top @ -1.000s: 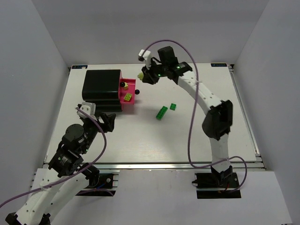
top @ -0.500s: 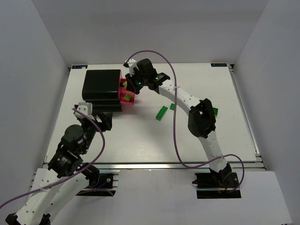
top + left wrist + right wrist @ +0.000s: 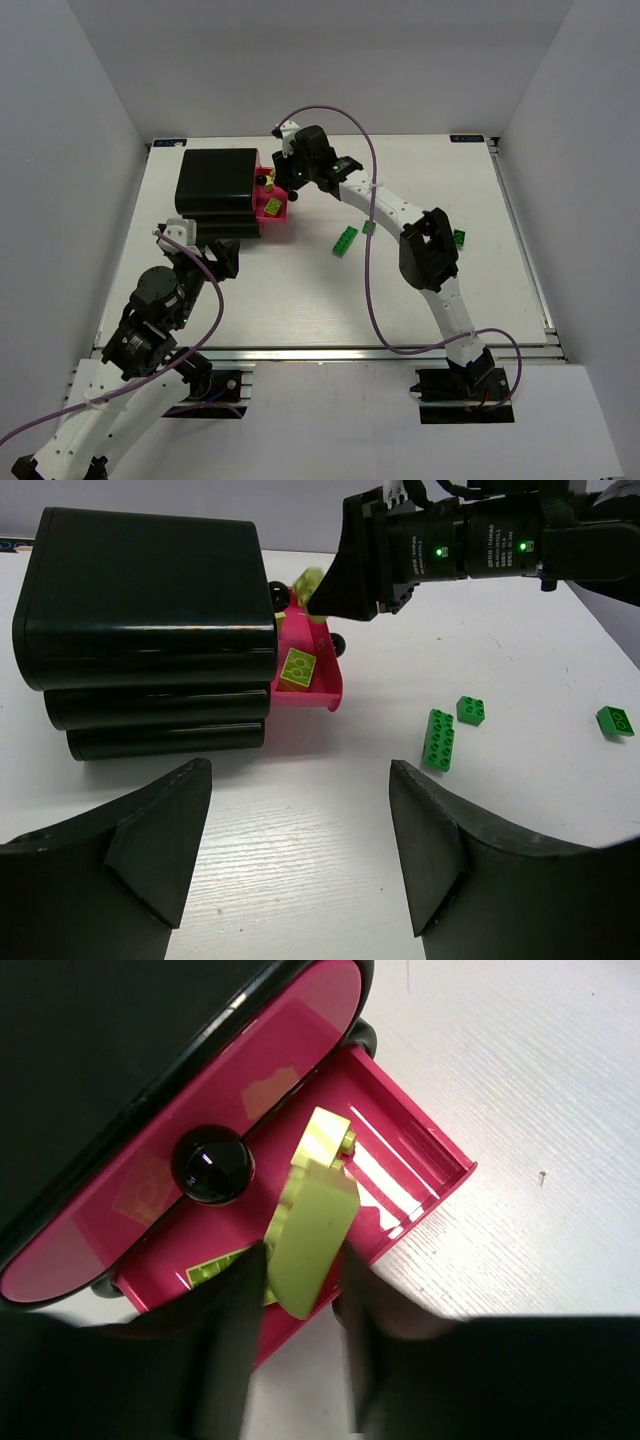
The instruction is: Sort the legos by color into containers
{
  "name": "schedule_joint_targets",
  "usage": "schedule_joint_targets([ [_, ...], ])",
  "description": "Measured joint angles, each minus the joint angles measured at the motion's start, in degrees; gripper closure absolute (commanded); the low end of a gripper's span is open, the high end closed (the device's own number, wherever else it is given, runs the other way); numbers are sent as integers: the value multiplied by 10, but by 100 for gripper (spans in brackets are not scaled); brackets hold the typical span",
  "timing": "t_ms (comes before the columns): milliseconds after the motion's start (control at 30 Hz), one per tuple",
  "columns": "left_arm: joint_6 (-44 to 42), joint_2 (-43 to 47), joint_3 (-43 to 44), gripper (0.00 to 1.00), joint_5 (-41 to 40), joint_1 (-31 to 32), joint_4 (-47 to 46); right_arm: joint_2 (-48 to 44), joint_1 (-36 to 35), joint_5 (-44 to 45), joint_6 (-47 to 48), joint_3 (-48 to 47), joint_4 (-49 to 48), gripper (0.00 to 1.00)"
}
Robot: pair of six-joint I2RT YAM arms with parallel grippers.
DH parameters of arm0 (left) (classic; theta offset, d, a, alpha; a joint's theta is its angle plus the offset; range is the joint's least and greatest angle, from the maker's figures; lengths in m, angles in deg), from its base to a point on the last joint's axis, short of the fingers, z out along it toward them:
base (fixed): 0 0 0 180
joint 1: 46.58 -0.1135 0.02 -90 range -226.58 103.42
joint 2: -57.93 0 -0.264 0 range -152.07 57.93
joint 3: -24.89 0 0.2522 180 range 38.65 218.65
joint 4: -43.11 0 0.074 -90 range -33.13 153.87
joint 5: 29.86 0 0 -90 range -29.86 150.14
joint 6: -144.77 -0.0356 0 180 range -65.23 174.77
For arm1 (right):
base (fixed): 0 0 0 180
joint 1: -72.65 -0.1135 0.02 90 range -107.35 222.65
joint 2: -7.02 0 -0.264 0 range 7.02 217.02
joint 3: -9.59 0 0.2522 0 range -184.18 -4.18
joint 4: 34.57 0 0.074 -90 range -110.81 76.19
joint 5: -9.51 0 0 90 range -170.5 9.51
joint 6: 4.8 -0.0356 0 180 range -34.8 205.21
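A black stacked cabinet (image 3: 215,185) (image 3: 140,590) has one pink drawer (image 3: 278,213) (image 3: 327,694) (image 3: 425,1152) pulled open. Inside it lies a pale yellow lego (image 3: 272,207) (image 3: 297,668) (image 3: 215,1268). My right gripper (image 3: 275,180) (image 3: 302,1260) hovers over that drawer. A second pale yellow lego (image 3: 315,1220) (image 3: 308,583) stands tilted between its fingers, no longer gripped. A long green strip (image 3: 345,241) (image 3: 438,739) and two small green bricks (image 3: 368,228) (image 3: 471,710), (image 3: 459,237) (image 3: 615,720) lie on the table. My left gripper (image 3: 215,255) (image 3: 300,770) is open and holds nothing, near the cabinet's front.
A shut pink drawer front with a round black knob (image 3: 212,1165) sits above the open drawer. The right arm (image 3: 390,205) stretches across the table over the small green brick. White walls enclose the table.
My right gripper has carried the pale yellow lego leftward from beside the drawer to directly over it. Its fingers look slightly wider apart. The left arm has stayed put.
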Motion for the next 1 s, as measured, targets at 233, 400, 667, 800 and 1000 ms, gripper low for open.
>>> schedule_joint_targets([
  [233,0,-2,0,18,5,0,-1,3,0,1,1,0,-2,37],
  [400,2,-26,-3,43,31,3,-9,2,0,1,1,0,-2,95],
  [667,35,-184,-2,100,120,3,-70,-170,31,-7,-27,207,-17,100],
  [800,69,-355,64,100,162,7,-82,-315,116,-94,-67,324,-28,100],
  [1000,110,-638,302,91,151,24,-25,-487,264,-194,-73,516,-48,100],
])
